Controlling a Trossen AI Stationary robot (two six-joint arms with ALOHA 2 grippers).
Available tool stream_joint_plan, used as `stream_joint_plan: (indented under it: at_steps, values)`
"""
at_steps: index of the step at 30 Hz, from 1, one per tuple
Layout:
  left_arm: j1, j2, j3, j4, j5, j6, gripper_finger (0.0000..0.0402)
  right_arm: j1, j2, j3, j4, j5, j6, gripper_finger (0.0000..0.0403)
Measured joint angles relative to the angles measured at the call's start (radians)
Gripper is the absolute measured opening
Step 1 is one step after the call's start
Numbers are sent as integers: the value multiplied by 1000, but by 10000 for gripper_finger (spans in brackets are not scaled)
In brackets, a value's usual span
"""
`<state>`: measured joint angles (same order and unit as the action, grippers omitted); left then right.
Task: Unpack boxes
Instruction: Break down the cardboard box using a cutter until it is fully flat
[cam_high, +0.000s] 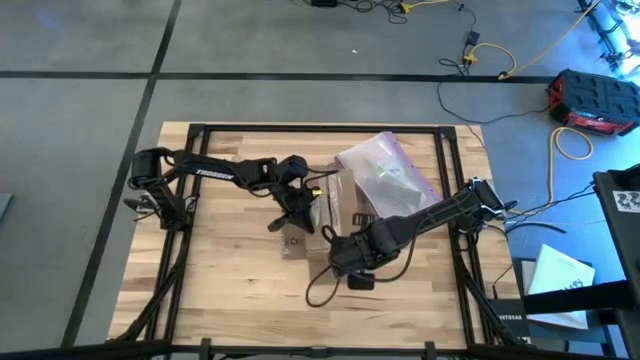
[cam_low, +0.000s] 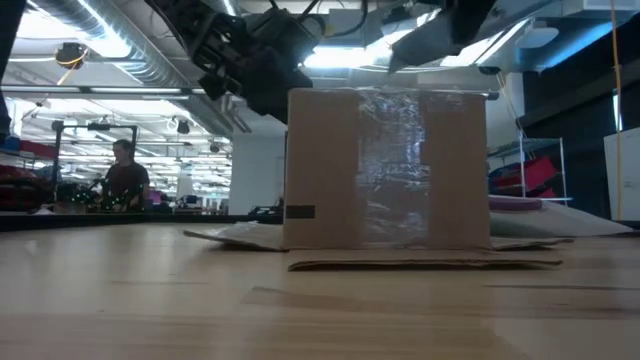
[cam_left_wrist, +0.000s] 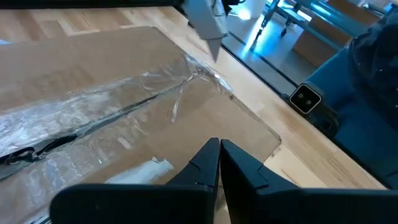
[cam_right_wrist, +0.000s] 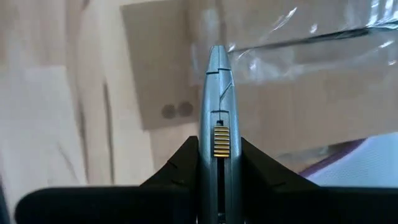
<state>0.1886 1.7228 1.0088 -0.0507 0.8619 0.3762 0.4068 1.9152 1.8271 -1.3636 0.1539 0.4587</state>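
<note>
One box (cam_low: 386, 168) is seen at the table's (cam_high: 220, 290) middle — plain brown cardboard, taped across with clear shiny tape, flaps spread flat. One clear bag (cam_high: 388, 172) lies just behind it. The left gripper (cam_left_wrist: 219, 149) is clenched empty above the box; a grey knife tool (cam_right_wrist: 217, 118) is grasped by the right gripper (cam_right_wrist: 217, 146).
</note>
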Motion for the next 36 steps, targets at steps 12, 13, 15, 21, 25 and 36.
stream_joint_plan:
  at_steps: [12, 13, 15, 21, 25, 36]
  values:
    - [7, 0, -2, 26, 3, -25, 0, -28, 11, 39, -58, -52, -29, 55]
    - [7, 0, -2, 28, 3, -25, 0, -30, 18, 39, -65, -57, -41, 55]
    - [7, 1, -3, 33, 1, -25, 0, -37, 29, 38, -58, -60, -67, 55]
    - [7, 1, -3, 35, -2, -27, 0, -67, 56, 51, -54, -74, -119, 55]
    - [7, 1, -3, 35, -1, -27, 0, -74, 59, 53, -64, -82, -127, 55]
    - [7, 2, -3, 39, -4, -25, 0, -73, 58, 54, -205, -86, -99, 55]
